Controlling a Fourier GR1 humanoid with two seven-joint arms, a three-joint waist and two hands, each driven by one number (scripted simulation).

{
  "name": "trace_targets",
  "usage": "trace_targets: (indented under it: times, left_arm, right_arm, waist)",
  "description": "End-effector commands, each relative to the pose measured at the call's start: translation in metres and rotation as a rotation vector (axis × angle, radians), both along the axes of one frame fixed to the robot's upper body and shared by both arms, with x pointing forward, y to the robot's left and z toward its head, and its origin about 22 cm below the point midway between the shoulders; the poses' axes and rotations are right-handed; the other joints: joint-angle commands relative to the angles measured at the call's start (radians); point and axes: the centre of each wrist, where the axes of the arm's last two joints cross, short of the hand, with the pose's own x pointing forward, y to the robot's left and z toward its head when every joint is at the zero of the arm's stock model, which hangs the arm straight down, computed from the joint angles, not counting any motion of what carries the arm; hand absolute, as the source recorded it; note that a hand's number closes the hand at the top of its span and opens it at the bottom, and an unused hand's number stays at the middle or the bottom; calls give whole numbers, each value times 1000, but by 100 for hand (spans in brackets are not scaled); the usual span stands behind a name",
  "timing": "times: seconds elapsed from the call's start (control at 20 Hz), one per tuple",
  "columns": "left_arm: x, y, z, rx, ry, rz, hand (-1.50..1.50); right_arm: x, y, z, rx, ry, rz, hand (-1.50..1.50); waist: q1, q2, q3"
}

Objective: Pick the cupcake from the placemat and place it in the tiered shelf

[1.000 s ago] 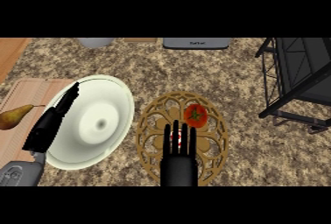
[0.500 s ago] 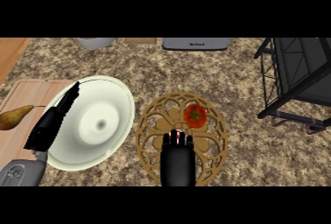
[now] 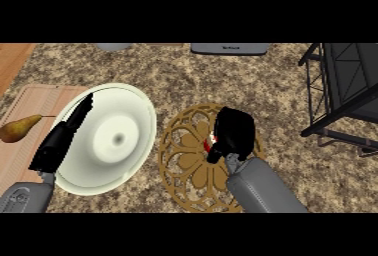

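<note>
The right robot hand (image 3: pixel 235 131) sits over the middle of the round, gold-brown cut-out placemat (image 3: pixel 184 170), its fingers curled down around the cupcake (image 3: pixel 209 143). Only a sliver of red shows at the hand's left edge; the rest of the cupcake is hidden under the black fingers. Whether it has left the mat I cannot tell from up here. The grey forearm runs down and to the right from the hand, off the lower edge.

The left robot hand (image 3: pixel 63 135) lies flat and straight along the left rim of the pale plate (image 3: pixel 122 140), fingers stretched out and pointing up the view, holding nothing. The plate sits just left of the placemat, their edges close.

A pear (image 3: pixel 18 129) rests on the wooden board (image 3: pixel 37 100) at far left. The black tiered shelf (image 3: pixel 343 90) stands at the right side of the speckled counter (image 3: pixel 221 80), well apart from the mat. A grey box (image 3: pixel 230 48) sits at the far edge
</note>
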Motion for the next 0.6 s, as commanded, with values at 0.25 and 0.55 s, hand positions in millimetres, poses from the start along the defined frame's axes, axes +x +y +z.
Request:
trace_targets:
  times: [0.25,0.55]
  left_arm:
    - [-11,1,-12,-11,31,11,0]
    - [-9,-8,-11,14,20,29,0]
  right_arm:
    - [75,-8,70,0,-233,-75,150]
    - [65,-10,144,59,-585,-80,150]
  waist:
    - [-15,-6,1]
    - [-35,-15,1]
